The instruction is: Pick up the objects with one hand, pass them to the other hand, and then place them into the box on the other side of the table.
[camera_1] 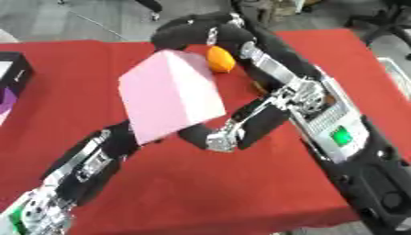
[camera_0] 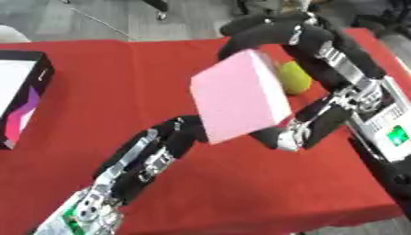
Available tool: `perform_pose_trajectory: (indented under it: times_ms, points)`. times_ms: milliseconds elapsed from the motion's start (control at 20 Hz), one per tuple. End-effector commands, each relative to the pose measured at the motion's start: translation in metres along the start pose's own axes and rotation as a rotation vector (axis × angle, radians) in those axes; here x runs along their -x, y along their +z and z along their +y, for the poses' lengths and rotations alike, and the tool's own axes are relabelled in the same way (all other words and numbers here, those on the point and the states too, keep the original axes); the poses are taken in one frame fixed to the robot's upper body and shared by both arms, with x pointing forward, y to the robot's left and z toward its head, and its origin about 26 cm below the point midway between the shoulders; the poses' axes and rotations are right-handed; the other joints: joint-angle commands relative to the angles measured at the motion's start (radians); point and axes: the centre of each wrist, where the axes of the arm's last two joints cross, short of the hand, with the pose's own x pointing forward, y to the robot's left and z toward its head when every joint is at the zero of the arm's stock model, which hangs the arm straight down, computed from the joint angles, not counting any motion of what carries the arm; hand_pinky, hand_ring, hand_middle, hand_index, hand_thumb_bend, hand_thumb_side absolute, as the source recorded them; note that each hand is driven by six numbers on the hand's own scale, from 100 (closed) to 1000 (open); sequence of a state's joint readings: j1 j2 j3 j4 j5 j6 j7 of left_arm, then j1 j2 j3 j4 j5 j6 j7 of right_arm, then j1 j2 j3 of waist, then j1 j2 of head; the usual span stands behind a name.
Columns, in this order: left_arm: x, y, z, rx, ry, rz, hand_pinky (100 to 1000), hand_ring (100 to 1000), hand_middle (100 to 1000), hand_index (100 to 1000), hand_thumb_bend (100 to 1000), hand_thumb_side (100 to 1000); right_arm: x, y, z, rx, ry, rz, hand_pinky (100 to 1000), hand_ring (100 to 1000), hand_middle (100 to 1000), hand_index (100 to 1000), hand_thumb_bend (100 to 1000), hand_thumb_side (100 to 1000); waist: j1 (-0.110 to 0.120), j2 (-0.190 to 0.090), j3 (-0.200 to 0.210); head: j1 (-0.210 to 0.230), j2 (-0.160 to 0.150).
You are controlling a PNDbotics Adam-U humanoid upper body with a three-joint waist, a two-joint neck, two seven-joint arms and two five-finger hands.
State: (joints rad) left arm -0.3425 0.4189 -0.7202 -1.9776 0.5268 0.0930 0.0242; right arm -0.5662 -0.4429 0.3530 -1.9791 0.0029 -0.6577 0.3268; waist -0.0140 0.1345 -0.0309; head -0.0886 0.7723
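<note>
- We note one pink box (camera_0: 239,96) held tilted above the red table (camera_0: 120,82), between both hands.
- Right hand (camera_0: 265,28) curls its fingers over the box's top corner; the thumb (camera_1: 210,137) sits under its lower edge.
- Left hand (camera_0: 183,131) meets the box's lower edge; we cannot tell its fingers.
- Left eye view shows one yellow-green object (camera_0: 294,77); right eye view shows one orange object (camera_1: 220,59).
- One black container (camera_0: 22,98) sits at far left.
</note>
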Motion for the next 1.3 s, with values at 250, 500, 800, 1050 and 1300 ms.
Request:
perform_pose_trajectory:
  times_ms: [250, 500, 800, 1050, 1300]
  points:
    - [0.001, 0.010, -0.001, 0.086, 0.134, -0.050, 985, 889, 832, 669, 611, 773, -0.004, -0.006, -0.004, -0.033, -0.011, -0.030, 851, 702, 427, 877, 100, 259, 0.001, -0.006, 0.000, -0.004, -0.002]
    - [0.004, 0.011, -0.005, 0.121, 0.179, -0.051, 986, 890, 835, 670, 626, 775, 0.005, 0.002, 0.004, -0.085, -0.030, 0.021, 869, 703, 422, 875, 100, 272, 0.002, -0.005, 0.002, -0.011, -0.002]
    - [0.002, 0.005, -0.010, 0.136, 0.204, -0.037, 989, 896, 845, 673, 633, 768, 0.021, 0.006, 0.018, -0.119, -0.043, 0.054, 877, 704, 421, 877, 100, 295, 0.001, -0.002, 0.002, -0.017, -0.002]
    - [-0.002, -0.001, -0.012, 0.108, 0.209, -0.015, 996, 907, 865, 680, 603, 744, 0.028, 0.002, 0.025, -0.125, -0.050, 0.056, 878, 703, 415, 876, 100, 314, 0.001, -0.001, 0.003, -0.022, -0.002]
    - [-0.005, -0.007, -0.015, 0.039, 0.221, 0.026, 996, 909, 879, 687, 596, 729, 0.031, 0.000, 0.029, -0.106, -0.054, 0.072, 879, 700, 411, 874, 100, 321, -0.001, -0.003, 0.003, -0.022, -0.002]
